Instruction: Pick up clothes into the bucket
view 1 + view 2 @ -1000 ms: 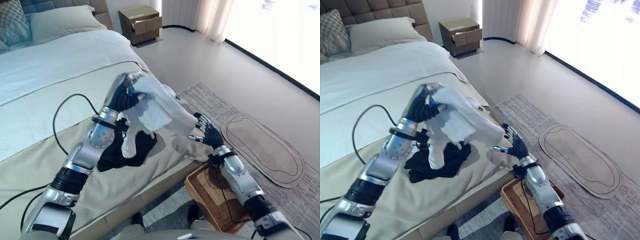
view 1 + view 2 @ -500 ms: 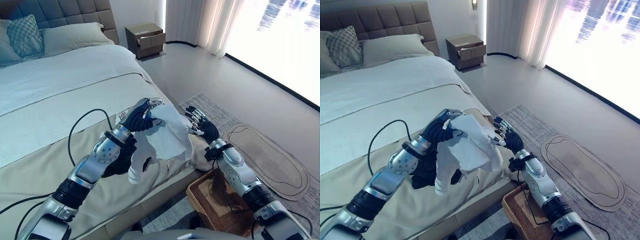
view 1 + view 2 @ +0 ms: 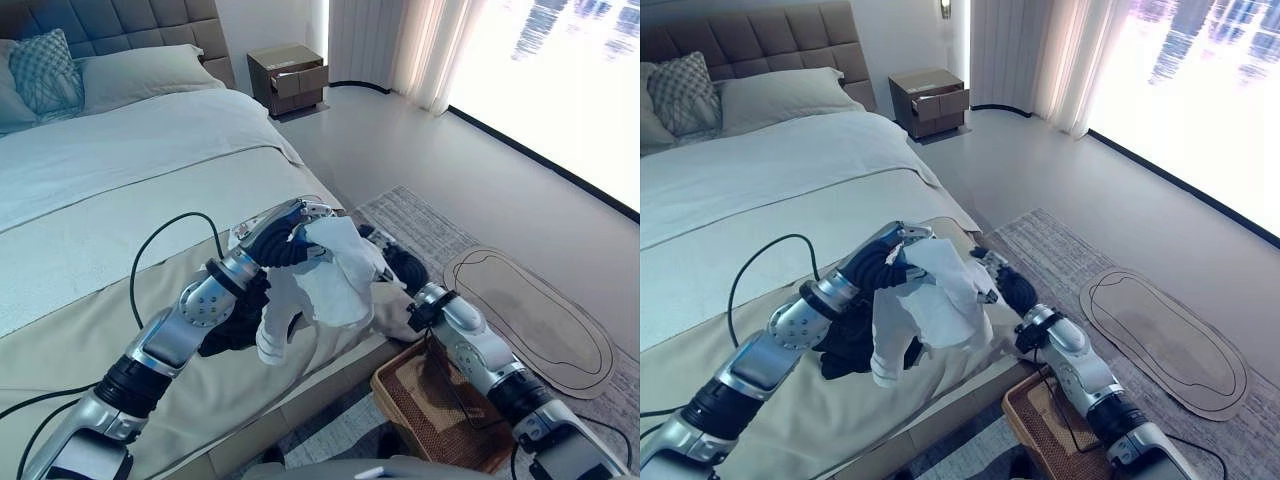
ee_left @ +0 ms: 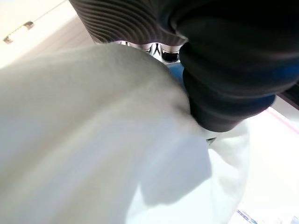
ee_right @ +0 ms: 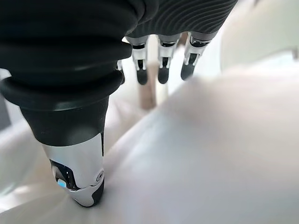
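My left hand [image 3: 280, 240] is shut on a white garment [image 3: 335, 280] and holds it up over the near edge of the bed; the cloth hangs down from the fingers. The left wrist view has the same white cloth [image 4: 93, 140] bunched against the hand. My right hand [image 3: 400, 265] is open, its straight fingers [image 5: 161, 70] lying against the white garment [image 5: 210, 154] from the right. A black garment [image 3: 235, 325] lies on the bed under my left forearm. The brown wicker basket [image 3: 410, 385] stands on the floor beside the bed, below my right forearm.
The bed [image 3: 120, 200] with a beige cover fills the left side, with pillows [image 3: 130, 70] at its head. A brown nightstand [image 3: 288, 75] stands by the far wall. A grey rug and an oval mat [image 3: 525, 305] lie on the floor at the right.
The left hand has brought the white garment lower and toward the bed's edge. The right hand has risen a little and now touches the cloth. The camera view shifted.
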`<state>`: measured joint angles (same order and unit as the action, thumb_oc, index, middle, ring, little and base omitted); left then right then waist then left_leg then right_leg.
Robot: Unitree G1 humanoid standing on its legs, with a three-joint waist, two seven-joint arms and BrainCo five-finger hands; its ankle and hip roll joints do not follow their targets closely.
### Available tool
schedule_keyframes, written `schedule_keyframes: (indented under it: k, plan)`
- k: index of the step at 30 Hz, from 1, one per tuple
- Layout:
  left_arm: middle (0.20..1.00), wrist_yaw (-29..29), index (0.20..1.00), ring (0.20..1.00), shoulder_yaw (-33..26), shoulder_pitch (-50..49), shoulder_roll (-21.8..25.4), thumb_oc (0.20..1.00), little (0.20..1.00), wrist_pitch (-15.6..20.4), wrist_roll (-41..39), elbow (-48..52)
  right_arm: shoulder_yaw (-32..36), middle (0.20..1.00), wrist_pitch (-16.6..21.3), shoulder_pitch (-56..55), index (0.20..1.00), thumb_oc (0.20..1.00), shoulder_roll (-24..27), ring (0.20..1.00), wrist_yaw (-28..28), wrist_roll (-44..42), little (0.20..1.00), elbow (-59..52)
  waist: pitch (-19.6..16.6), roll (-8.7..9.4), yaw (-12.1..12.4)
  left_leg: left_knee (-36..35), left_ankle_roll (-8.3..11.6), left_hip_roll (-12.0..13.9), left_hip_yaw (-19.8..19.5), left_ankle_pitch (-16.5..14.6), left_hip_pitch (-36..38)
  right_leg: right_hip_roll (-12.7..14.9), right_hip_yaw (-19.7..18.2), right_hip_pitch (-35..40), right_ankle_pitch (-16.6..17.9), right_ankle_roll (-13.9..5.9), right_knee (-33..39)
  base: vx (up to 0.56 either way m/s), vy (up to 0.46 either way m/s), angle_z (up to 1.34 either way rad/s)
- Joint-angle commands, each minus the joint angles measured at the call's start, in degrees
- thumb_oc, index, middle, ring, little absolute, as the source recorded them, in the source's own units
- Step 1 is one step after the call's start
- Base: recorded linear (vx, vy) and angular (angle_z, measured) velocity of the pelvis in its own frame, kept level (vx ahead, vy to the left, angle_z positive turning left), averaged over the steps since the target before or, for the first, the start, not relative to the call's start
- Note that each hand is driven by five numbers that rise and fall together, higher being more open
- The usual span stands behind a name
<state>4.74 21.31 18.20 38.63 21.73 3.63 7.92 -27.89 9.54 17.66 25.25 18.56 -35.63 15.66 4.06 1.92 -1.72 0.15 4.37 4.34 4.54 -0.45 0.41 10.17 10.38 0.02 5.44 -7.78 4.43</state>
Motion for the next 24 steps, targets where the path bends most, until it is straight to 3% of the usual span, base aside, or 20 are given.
schedule_keyframes:
  k: [1, 4, 12, 17, 18, 19, 20, 24]
  plan:
    - [0.2, -0.08, 0.2, 0.2, 0.12, 4.97, 2.27, 0.2, 0.2, 3.43, -0.21, 3.31, 0.08, 1.0, 0.85, 4.51, 1.0, 1.0, -0.93, 1.0, 3.3, -2.39, 1.0, -3.03, -2.11, 2.01, 1.64, 0.16, -0.94, -0.72, -4.5, -0.04, -2.58, 2.31, 0.85, -0.68, -3.69, -2.42, -5.45, 0.0, 0.0, 0.0]
    - [0.2, 0.02, 0.2, 0.2, -1.17, 4.14, 2.47, 0.2, 0.2, 3.7, -0.01, 3.17, -0.25, 1.0, 0.67, 4.2, 1.0, 1.0, -1.48, 1.0, 4.75, -3.35, 1.0, -2.51, -2.19, 2.08, 1.87, 0.13, -0.92, -0.77, -4.53, -0.03, -2.52, 2.37, 0.99, -0.44, -3.69, -2.42, -5.32, 0.0, 0.0, 0.0]
    - [0.2, 0.64, 0.2, 0.2, -2.47, 3.6, 1.47, 0.2, 0.2, 3.74, 2.87, 2.92, -5.37, 1.0, -0.12, 6.75, 1.0, 1.0, -0.55, 1.0, 8.24, 4.55, 1.0, -5.1, -2.52, 2.28, 2.32, 0.04, -0.89, -0.76, -4.7, -0.11, -2.25, 2.28, 1.32, -0.07, -3.83, -2.37, -5.24, 0.0, -0.001, 0.02]
    - [0.2, -0.19, 0.2, 0.2, -3.48, 3.0, 0.93, 0.2, 0.2, 3.5, 4.02, 2.42, -5.92, 1.0, 0.02, 6.37, 1.0, 1.0, -1.8, 1.0, 7.2, 6.05, 1.0, -6.74, -2.58, 2.19, 2.19, 0.05, -0.98, -0.8, -4.69, -0.17, -2.28, 2.3, 1.28, -0.12, -3.82, -2.36, -5.27, 0.0, 0.0, 0.0]
    - [0.2, -0.31, 0.2, 0.2, -3.69, 2.8, 0.76, 0.2, 0.2, 3.5, 4.12, 2.44, -5.94, 0.865, 0.09, 6.21, 0.865, 0.865, -2.36, 0.865, 6.93, 5.96, 0.865, -6.83, -2.59, 2.19, 2.19, 0.06, -1.0, -0.81, -4.69, -0.18, -2.3, 2.32, 1.24, -0.13, -3.81, -2.36, -5.24, 0.0, 0.0, 0.0]
    - [0.2, -0.71, 0.2, 0.2, -4.11, 2.61, 0.45, 0.2, 0.2, 3.46, 4.31, 2.39, -6.02, 0.451, 0.04, 5.89, 0.451, 0.451, -3.37, 0.451, 6.71, 5.59, 0.451, -7.02, -2.54, 2.21, 2.25, 0.03, -1.05, -0.82, -4.71, -0.19, -2.3, 2.31, 1.16, -0.18, -3.82, -2.34, -5.23, 0.0, 0.0, 0.0]
    - [0.2, -0.91, 0.2, 0.2, -4.32, 2.51, 0.34, 0.2, 0.2, 3.46, 4.36, 2.44, -6.09, 0.2, 0.09, 5.78, 0.2, 0.2, -3.74, 0.2, 6.53, 5.63, 0.2, -7.11, -2.56, 2.22, 2.25, 0.02, -1.06, -0.83, -4.71, -0.18, -2.31, 2.33, 1.15, -0.2, -3.83, -2.33, -5.22, 0.0, 0.0, 0.0]
    - [0.2, -1.82, 0.2, 0.2, -4.76, 2.29, 0.02, 0.2, 0.2, 3.32, 5.67, 1.87, -6.16, 0.2, 0.12, 5.22, 0.2, 0.2, -4.52, 0.2, 5.91, 5.52, 0.2, -6.85, -2.63, 2.17, 2.26, -0.05, -1.14, -0.86, -4.73, -0.16, -2.3, 2.33, 1.15, -0.15, -3.78, -2.32, -5.14, 0.0, 0.0, 0.0]
